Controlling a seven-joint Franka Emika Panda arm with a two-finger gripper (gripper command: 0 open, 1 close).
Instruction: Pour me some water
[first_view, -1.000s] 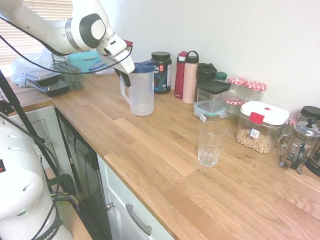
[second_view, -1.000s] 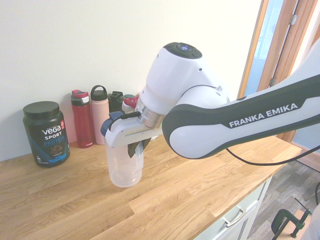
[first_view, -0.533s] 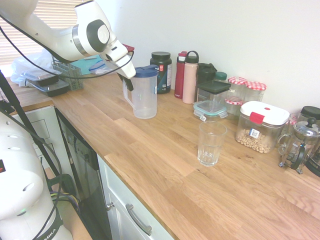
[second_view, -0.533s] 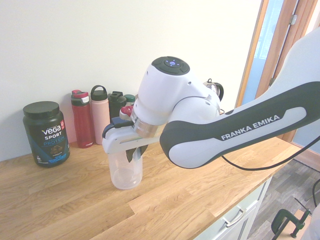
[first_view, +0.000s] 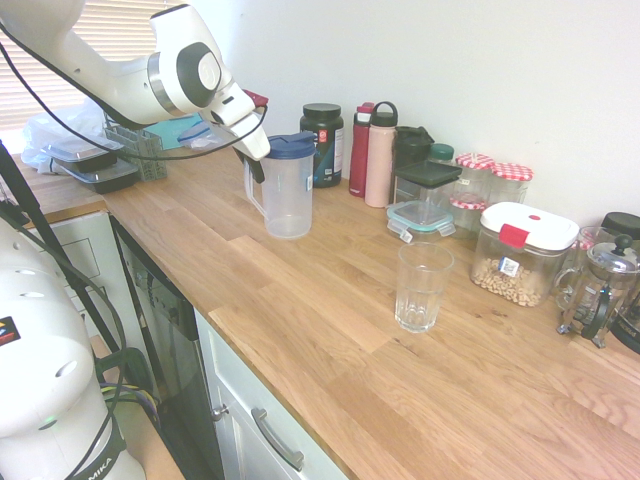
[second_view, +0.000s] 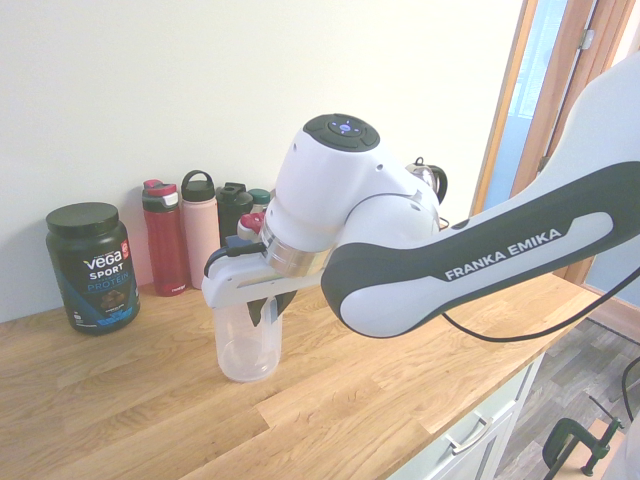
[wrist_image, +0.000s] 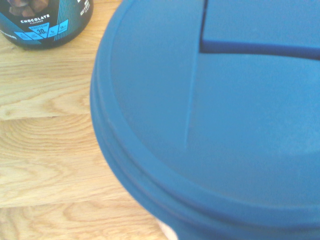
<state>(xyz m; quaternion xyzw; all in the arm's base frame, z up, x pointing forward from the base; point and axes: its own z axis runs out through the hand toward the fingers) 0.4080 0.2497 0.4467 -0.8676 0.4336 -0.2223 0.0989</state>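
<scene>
- While standing on the counter, pitcher, blue lid: handle between gripper fingers; grip tightness cannot be told.
- Glass: well apart from fingers.

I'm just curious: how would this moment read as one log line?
gripper: at pitcher handle | pitcher: upright on counter, blue lid on | glass: apart, upright

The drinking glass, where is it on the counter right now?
In the first exterior view the drinking glass stands upright near the middle of the wooden counter, in front of the small teal-lidded container, apart from the blue-lidded pitcher further left.
</scene>
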